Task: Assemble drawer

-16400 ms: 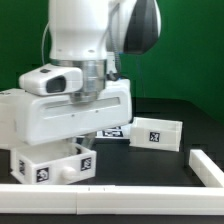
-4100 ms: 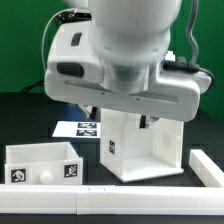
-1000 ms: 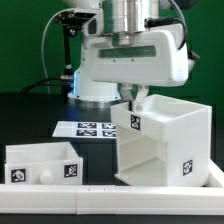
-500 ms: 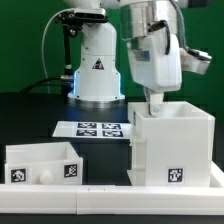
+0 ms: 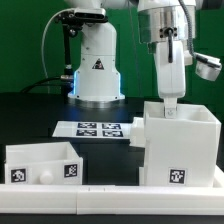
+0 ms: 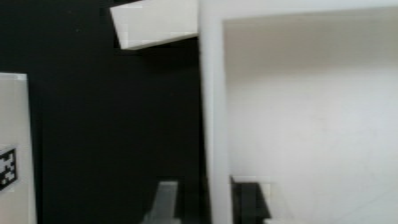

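The drawer's box housing (image 5: 180, 148) is a large white cube with its open side up. It stands on the black table at the exterior view's right, with a tag low on its front. My gripper (image 5: 170, 102) reaches down from above and is shut on the housing's top wall. In the wrist view the gripper (image 6: 212, 204) straddles that thin white wall (image 6: 212, 100), with a finger (image 6: 169, 203) on either side. One knobbed tray (image 5: 42, 163) with tags sits at the exterior view's left. The second tray is not clearly in view.
The marker board (image 5: 98, 128) lies flat between the robot base (image 5: 97, 70) and the housing. A long white bar (image 5: 90, 197) runs along the front edge. In the wrist view a white tagged piece (image 6: 11, 140) and another white piece (image 6: 153, 22) lie beside the housing.
The housing, first tilted and turned in my grip, now stands square and level. My gripper and the housing have shifted toward the exterior view's right.
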Controlling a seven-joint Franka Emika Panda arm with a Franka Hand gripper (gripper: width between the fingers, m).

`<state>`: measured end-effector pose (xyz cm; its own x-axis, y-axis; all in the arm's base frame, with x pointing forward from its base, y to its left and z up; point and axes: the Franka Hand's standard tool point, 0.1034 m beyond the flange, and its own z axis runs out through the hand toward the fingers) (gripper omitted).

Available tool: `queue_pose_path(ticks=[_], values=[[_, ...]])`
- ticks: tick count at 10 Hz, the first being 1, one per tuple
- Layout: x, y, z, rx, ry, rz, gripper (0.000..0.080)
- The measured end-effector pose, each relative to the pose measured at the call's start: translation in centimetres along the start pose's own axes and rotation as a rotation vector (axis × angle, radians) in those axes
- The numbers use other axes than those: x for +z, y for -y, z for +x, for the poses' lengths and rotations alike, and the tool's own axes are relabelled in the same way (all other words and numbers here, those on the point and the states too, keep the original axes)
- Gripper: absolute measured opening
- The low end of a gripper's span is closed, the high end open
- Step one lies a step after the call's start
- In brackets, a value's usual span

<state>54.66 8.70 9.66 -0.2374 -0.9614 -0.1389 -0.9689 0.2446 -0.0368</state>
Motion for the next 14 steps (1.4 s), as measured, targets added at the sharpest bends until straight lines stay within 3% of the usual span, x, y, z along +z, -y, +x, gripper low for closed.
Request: queue_pose_path(ticks=[1,2,4,5,6,12,13,14], values=[[0.0,0.0,0.0,-0.006,0.000,-0.001,0.0109],[0.1,0.0,-0.1,-0.012,0.001,-0.001,0.0109],[0.1,0.0,-0.1,-0.033,0.001,-0.002,0.0425],[0.0,-0.1,-0.3,-0.100,0.003,-0.017,0.0557],[0.0,0.2,-0.7,-0.152,0.006,-0.024,0.0630],[0.0,0.7,-1.3,-0.220,0.010,-0.016,0.0648],[0.0,0.7,-1.3,-0.220,0.010,-0.016,0.0537],[0.0,0.7,-1.3,-0.234,0.009,-0.017,0.0537]])
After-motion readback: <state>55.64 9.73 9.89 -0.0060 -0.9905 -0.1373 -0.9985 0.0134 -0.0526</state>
